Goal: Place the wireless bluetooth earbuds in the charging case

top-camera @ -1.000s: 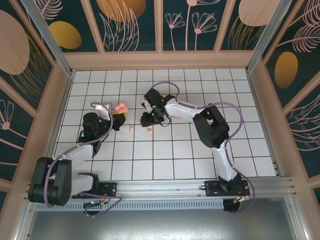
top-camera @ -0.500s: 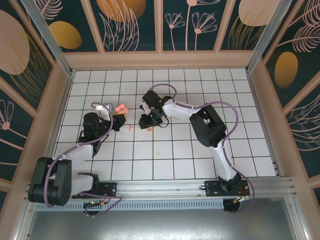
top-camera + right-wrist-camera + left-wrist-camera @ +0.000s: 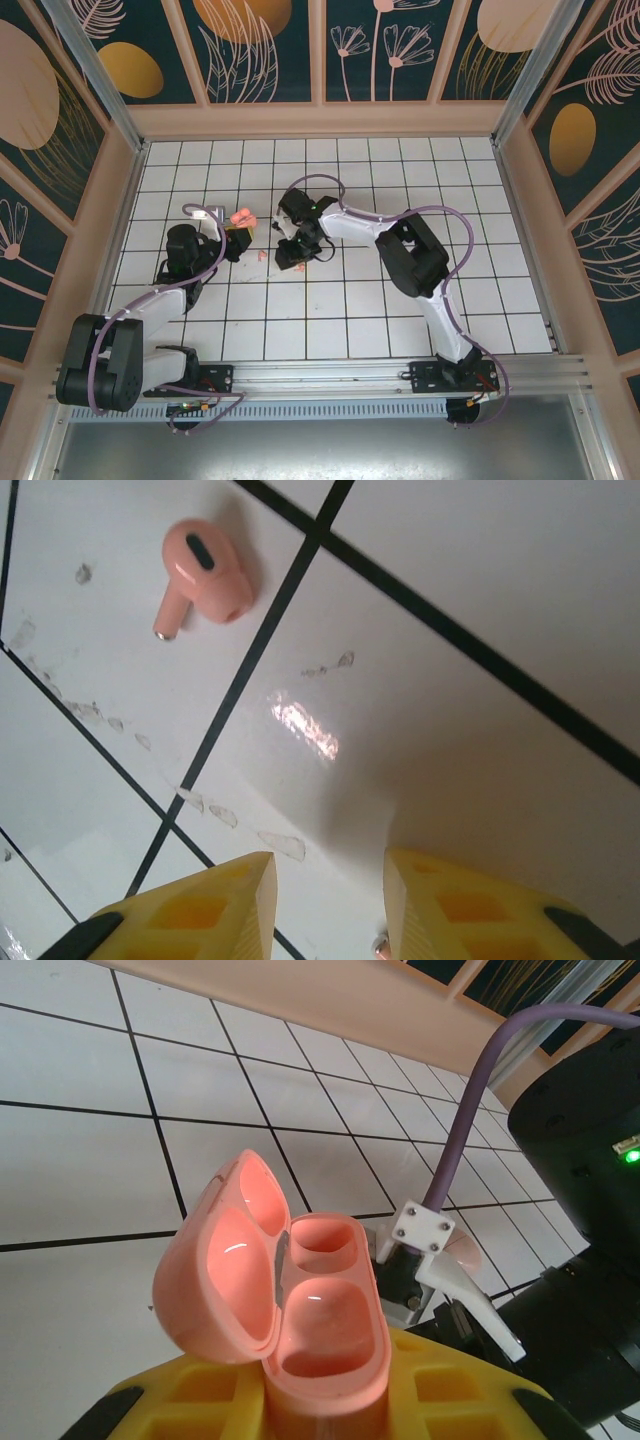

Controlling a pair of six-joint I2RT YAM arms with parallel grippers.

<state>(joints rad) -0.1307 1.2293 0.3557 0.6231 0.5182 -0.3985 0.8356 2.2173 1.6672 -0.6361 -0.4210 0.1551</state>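
Found charging case point(image 3: 305, 1320) clamped, lid open, in left hand point(image 3: 325, 1415).
Noted one earbud point(image 3: 200, 575) lying on tabletop point(image 3: 480, 610), ahead of right hand point(image 3: 330, 910); cannot tell whether its narrowly parted jaws grip anything; glimpsed small pink tip point(image 3: 378, 946) beside one jaw, cut off at frame edge.

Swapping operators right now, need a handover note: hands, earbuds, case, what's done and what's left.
Left hand: shut on the charging case, lid open, both wells empty.
Right hand: open, low over the table, nothing seen between its fingers.
One earbud lies loose on the table ahead of the right hand; I can't make out the second.
Done: case held up with the lid open.
Left: pick up each earbud and seat both in the wells.
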